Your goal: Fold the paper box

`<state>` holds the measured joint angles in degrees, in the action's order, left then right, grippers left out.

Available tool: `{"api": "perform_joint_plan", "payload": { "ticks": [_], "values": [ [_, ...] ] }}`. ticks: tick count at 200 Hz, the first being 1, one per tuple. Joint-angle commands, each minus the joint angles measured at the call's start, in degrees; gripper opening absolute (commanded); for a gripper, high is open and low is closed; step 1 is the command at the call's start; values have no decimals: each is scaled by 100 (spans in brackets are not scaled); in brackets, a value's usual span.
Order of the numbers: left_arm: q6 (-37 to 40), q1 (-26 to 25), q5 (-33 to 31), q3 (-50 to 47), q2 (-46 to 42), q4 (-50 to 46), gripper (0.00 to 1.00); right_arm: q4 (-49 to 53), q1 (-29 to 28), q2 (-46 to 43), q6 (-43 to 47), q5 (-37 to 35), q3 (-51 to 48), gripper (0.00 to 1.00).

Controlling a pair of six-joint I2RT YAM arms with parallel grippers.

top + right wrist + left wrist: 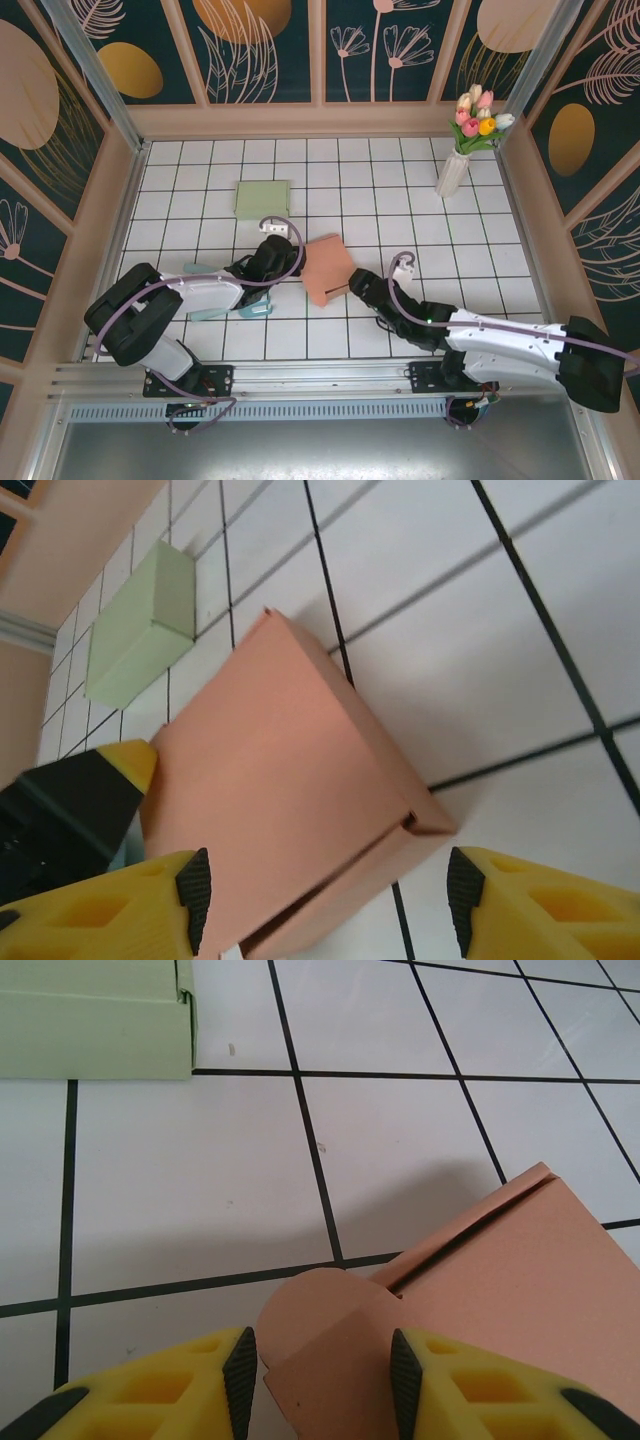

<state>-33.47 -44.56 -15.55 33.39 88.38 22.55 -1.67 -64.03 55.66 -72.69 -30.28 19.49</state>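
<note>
- Reaching in from the near edge of the white-tiled table (480,250), both arms lie low and converge on one thing near the middle.
- The left gripper (292,263) comes at the pink paper box (326,266) from the left. In the left wrist view its two black pads (240,1370) sit either side of the box's (480,1300) near corner, where a rounded flap sticks out. White tile shows between the left pad and the card, so the left gripper (322,1370) is not clamped on that corner.
- A pale teal piece (214,312) lies flat on the tiles, partly under the left arm. I cannot tell what it is.
- The right gripper (356,284) meets the box from the right. In the right wrist view its fingers (195,895) stand wide apart and straddle the box's (290,780) long slotted edge. White tile shows between the card and the right pad, so the right gripper (325,895) is not squeezing the box.
- In that same view a black and yellow fingertip of the left gripper (95,785) touches the box's other end.
- The pink paper box lies flat on the table between the two grippers, turned askew to the grid lines.
- Beyond it, well apart, a green box (262,198) rests closed and flat on the tiles.
- At the far right corner a white vase (452,172) stands upright, holding tulips (478,118).
- Dark panels (260,50) with leaf and flower patterns close off the back.
</note>
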Motion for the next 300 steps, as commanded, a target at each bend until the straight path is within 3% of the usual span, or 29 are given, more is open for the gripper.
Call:
{"api": "perform_joint_plan", "payload": {
  "ticks": [1, 42, 83, 112, 149, 196, 237, 267, 300],
  "values": [
    [-111, -92, -62, -91, 49, 105, 43, -754, 3, 307, -756, 262, -29, 66],
    [-163, -192, -91, -192, 43, 142, 42, -949, 346, 1073, -398, 548, 249, 67],
    [-216, -324, -89, -319, 26, 180, 42, -1292, 1217, 1520, 164, 1433, 113, 63],
    [-284, -333, -97, -501, -96, 280, 42, -1303, 1417, 1758, 510, 1724, 145, 61],
    [-396, -341, -96, -592, -154, 373, 42, -734, 1381, 1881, 300, 1762, 398, 65],
    [-406, -337, -254, -512, -60, 339, 42, 689, 813, 1128, -356, 714, 736, 68],
    [-471, -340, -227, -450, 42, 388, 42, 106, 479, 693, -967, 961, 349, 68],
    [-507, -343, -235, -447, 48, 395, 42, -689, 461, 933, -1165, 1446, 143, 66],
    [-533, -337, -262, -436, 39, 367, 42, -664, 367, 1218, -1239, 1407, 245, 66]
  ]
}}
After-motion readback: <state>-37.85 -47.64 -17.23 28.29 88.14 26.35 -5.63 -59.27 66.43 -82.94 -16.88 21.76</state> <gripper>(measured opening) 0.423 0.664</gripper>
